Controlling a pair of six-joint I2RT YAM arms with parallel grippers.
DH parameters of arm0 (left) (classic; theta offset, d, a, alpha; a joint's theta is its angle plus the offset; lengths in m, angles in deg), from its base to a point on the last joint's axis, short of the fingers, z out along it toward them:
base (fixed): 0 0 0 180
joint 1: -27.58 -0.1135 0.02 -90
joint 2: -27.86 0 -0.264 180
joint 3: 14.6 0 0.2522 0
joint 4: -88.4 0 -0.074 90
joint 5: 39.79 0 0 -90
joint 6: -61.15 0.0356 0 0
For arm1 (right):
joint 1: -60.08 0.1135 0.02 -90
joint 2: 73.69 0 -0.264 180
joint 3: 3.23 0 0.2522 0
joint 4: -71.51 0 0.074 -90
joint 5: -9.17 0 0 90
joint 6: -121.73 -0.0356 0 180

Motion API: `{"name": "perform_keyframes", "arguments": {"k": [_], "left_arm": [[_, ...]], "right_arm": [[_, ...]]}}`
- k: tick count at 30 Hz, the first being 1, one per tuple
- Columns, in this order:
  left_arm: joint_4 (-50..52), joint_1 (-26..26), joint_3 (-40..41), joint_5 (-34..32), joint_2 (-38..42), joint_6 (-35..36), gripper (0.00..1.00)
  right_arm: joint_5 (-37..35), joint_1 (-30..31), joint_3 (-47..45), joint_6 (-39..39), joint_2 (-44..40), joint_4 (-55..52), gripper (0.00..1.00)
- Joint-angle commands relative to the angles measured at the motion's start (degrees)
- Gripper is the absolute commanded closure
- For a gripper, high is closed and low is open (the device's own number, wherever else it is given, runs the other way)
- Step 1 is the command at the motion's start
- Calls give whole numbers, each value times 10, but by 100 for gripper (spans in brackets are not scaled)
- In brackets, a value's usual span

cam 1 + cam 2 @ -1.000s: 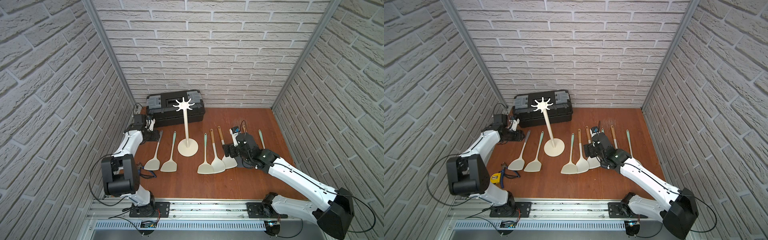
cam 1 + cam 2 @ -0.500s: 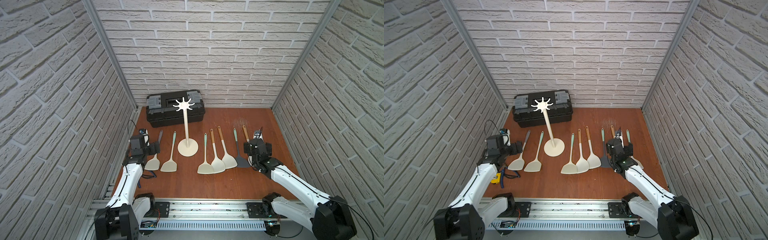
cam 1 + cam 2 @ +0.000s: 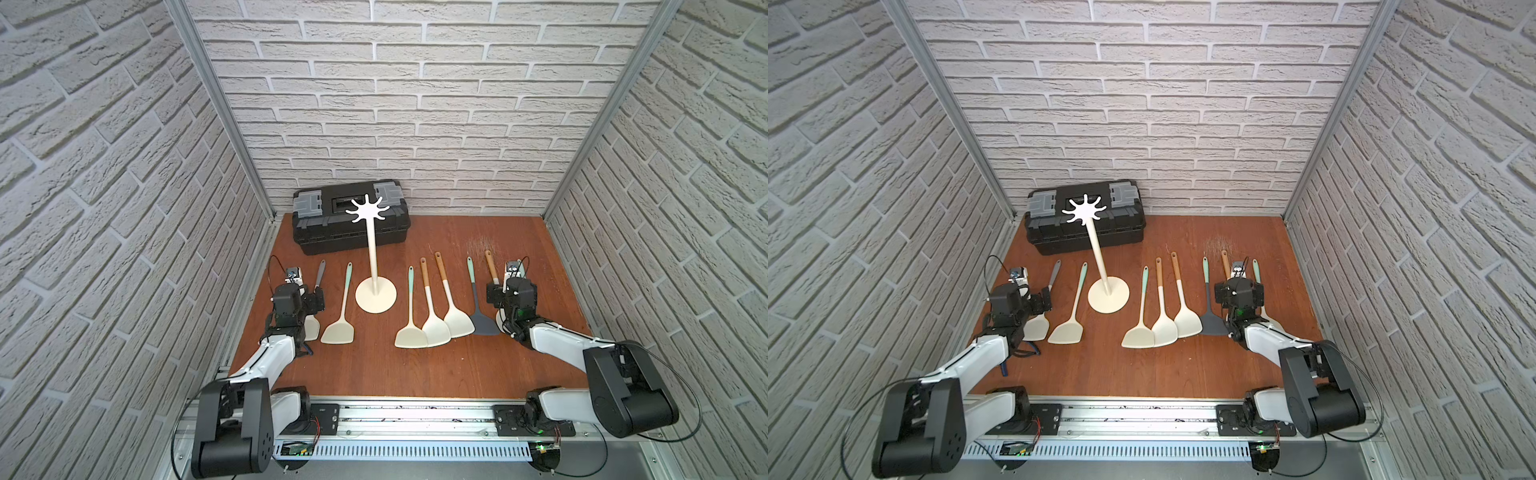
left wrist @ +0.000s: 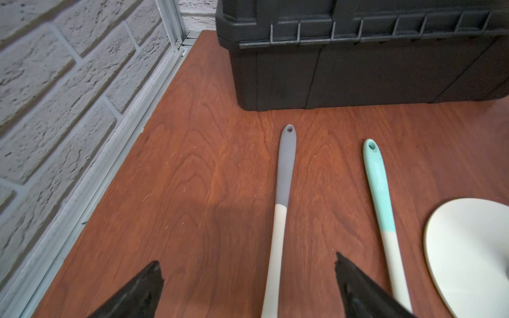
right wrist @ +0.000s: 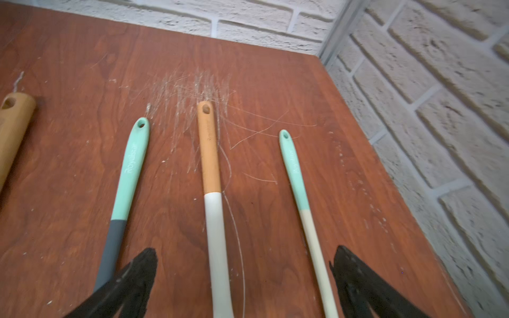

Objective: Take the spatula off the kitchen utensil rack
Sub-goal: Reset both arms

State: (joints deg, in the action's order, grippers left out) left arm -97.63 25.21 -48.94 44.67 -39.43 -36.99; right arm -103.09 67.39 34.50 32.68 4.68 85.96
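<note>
- kitchen utensil rack stood upright mid-table, with its round base flat on the wood and its crown in front of the black toolbox by the far wall.
- spatulas lay flat in a row, handles pointing far: two left of the rack base, six right of it.
- left gripper hung low over the grey-handled spatula, fingers spread wide and gripping nothing. The handle ran between them, and the left wall rail was close.
- right gripper was spread fully and held nothing, over the orange-handled spatula. The teal-handled spatula sat just inside one finger; the right table edge and wall were near.
- table: a bare wood band ran along the near edge, with gaps either side of the rack base.
</note>
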Motion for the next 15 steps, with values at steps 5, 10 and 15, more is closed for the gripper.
{"name": "perform_keyframes", "arguments": {"k": [5,10,15], "left_arm": [[-116,16,-27,13,-82,46,2],[-129,18,-65,22,-136,55,2],[-116,19,-109,24,-189,73,2]], "right_arm": [[91,-32,-4,18,61,168,0],[111,-55,1,-7,77,163,0],[116,-58,0,-8,79,165,0]]}}
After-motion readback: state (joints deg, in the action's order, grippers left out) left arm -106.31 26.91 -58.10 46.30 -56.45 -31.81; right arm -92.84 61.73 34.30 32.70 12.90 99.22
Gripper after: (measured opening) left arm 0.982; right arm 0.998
